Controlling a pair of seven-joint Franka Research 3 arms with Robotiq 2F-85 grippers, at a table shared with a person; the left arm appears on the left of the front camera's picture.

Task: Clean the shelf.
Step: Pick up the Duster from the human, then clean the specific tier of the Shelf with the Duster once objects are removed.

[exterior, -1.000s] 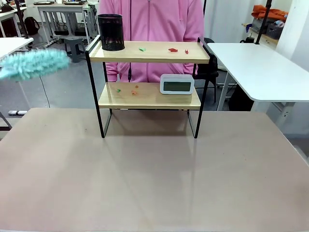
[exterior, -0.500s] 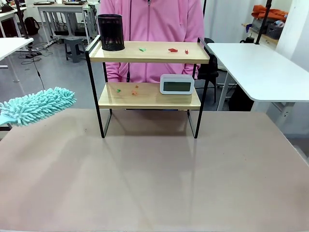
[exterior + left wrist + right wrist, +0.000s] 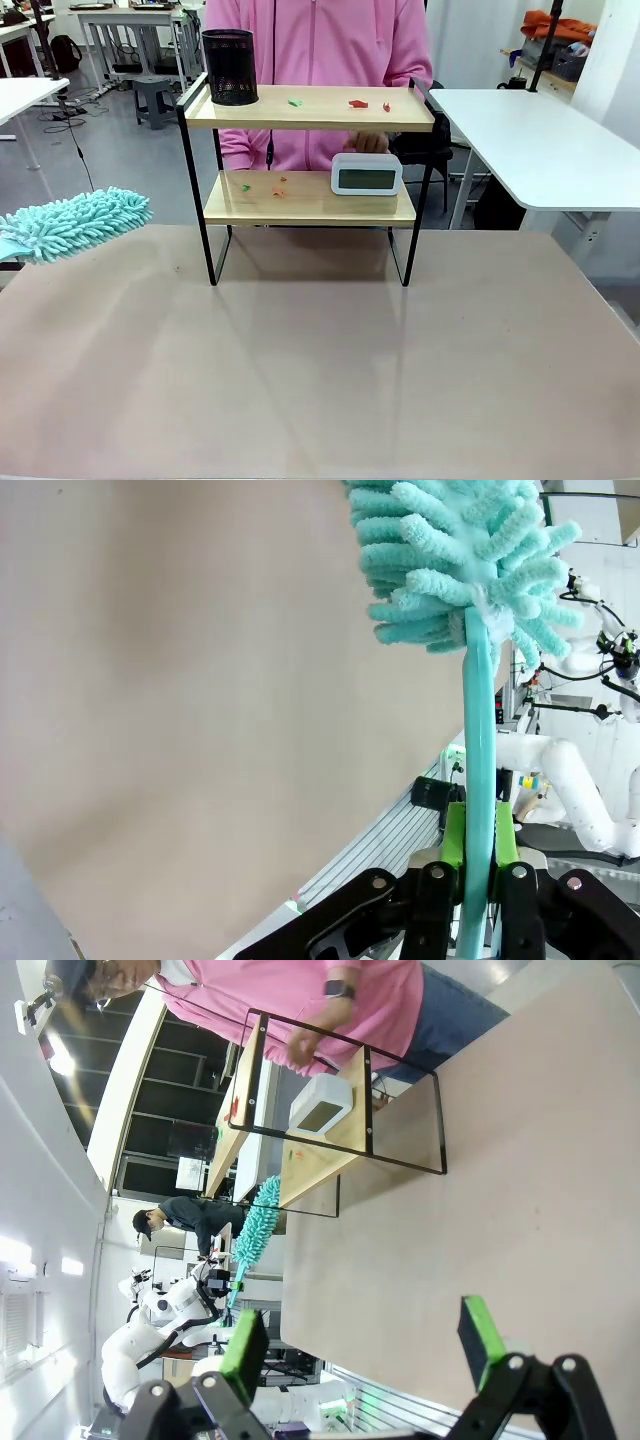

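The left gripper (image 3: 479,840) clamps the teal duster (image 3: 75,222) by its handle, head well left of the shelf (image 3: 310,208). Cleaning seems unstarted: coloured scraps (image 3: 357,102) litter both boards, with clock (image 3: 366,174) and mesh cup (image 3: 229,66) in place.

Two-tier wooden shelf (image 3: 308,197), upright, scrap-strewn

I see open tabletop (image 3: 320,370) in front of the shelf (image 3: 300,205), mesh pen cup (image 3: 229,67) blocking its upper board's left end, clock (image 3: 366,174) and person's hand (image 3: 371,142) crowding lower right
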